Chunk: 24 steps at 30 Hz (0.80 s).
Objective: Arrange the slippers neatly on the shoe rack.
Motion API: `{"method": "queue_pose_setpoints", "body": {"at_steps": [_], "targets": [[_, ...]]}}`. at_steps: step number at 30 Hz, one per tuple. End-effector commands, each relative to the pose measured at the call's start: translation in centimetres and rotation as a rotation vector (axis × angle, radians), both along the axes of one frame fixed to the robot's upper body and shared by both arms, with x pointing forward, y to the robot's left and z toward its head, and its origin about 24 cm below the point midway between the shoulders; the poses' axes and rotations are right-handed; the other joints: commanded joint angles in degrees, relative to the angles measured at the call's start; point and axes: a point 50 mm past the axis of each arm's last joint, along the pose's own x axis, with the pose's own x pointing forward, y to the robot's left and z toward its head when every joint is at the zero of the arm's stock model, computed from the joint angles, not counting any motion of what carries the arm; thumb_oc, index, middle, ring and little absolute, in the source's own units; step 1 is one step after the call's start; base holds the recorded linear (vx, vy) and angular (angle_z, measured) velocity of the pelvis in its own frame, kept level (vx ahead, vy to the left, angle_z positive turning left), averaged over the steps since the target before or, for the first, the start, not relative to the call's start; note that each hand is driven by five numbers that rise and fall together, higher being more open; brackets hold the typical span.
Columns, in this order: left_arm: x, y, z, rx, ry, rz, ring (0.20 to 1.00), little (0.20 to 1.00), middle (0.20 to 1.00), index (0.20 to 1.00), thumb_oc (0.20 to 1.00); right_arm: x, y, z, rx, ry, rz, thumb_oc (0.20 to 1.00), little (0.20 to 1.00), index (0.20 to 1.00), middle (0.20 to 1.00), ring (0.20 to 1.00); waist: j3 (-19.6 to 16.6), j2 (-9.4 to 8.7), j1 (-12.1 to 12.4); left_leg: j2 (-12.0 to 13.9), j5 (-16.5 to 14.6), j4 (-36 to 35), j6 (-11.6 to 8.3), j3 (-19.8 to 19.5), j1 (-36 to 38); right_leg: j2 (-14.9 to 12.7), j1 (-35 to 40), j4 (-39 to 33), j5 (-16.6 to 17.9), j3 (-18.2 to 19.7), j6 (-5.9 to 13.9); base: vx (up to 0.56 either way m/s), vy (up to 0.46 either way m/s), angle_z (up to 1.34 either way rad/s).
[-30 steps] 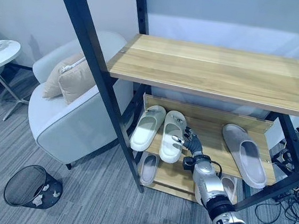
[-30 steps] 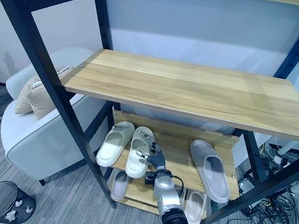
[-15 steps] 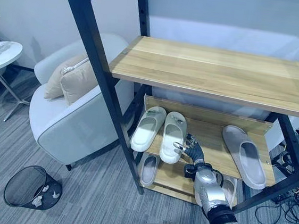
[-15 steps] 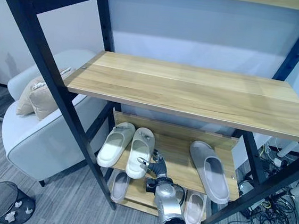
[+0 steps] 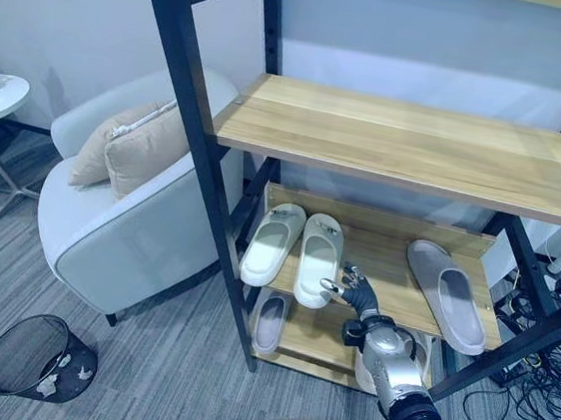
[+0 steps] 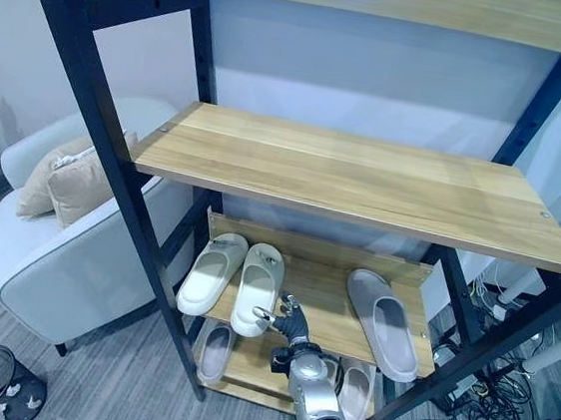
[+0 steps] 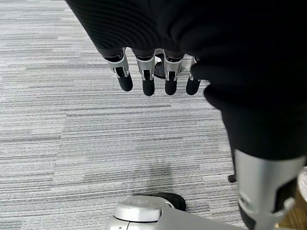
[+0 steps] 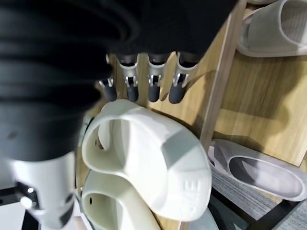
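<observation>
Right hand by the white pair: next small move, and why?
Probably swing the right hand across toward the grey slipper. The hand is open and holds nothing, beside the white slippers, which already lie side by side on the middle shelf. The grey one lies alone at an angle on that shelf's far side, so it likely needs straightening next.

Evenly and softly lit, cool in cast, no glare. Faint shadows under the wooden shelf (image 5: 418, 144) and beneath the armchair (image 5: 117, 233). Straight rack posts (image 5: 206, 152) bowed near frame edges.
</observation>
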Motion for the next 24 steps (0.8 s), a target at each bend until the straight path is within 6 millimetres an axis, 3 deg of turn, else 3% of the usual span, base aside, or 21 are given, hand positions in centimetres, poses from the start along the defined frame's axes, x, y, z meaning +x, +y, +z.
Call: {"method": "queue_pose_setpoints", "body": {"at_steps": [1, 14, 20, 24], "targets": [[-2.2, -5.7, -0.7, -0.134, 0.105, -0.008, 1.0, 1.0, 1.0, 1.0, 1.0, 0.5, 3.1, 1.3, 0.149, -0.035, -0.014, 1.0, 1.0, 1.0, 1.0, 1.0, 1.2, -0.58, 1.0, 0.3, 0.2, 0.4, 2.43, -1.5, -0.1, -5.3, 3.5, 0.6, -2.0, -1.7, 3.23, 0.0, 0.0, 0.0], [-1.8, -5.1, -0.7, -0.139, 0.102, -0.018, 1.0, 1.0, 1.0, 1.0, 1.0, 1.0, 6.3, 2.2, 0.151, -0.056, 0.122, 1.0, 1.0, 1.0, 1.0, 1.0, 1.4, -0.54, 1.4, 0.0, 0.8, 0.4, 2.59, -1.6, -0.2, -5.5, 3.7, 0.6, -1.8, -2.0, 3.42, 0.0, 0.0, 0.0], [-2.2, -4.9, -0.7, -0.131, 0.117, -0.008, 1.0, 1.0, 1.0, 1.0, 1.0, 1.1, 5.7, 2.3, 0.135, -0.073, 0.085, 1.0, 1.0, 1.0, 1.0, 1.0, 1.3, -0.77, 1.2, -0.1, 0.9, 0.4, 2.63, -1.5, -0.4, -5.7, 3.7, 0.6, -1.7, -2.0, 3.54, 0.0, 0.0, 0.0], [-2.3, -4.8, -0.7, -0.128, 0.114, 0.011, 1.0, 1.0, 1.0, 1.0, 1.0, 1.0, 3.2, 2.1, 0.065, -0.103, -0.012, 1.0, 1.0, 1.0, 1.0, 1.0, 1.2, -0.77, 0.4, -0.1, 0.9, 0.4, 2.62, -1.1, -0.4, -5.7, 3.7, 0.6, -1.6, -1.7, 3.47, 0.0, 0.0, 0.0]]}}
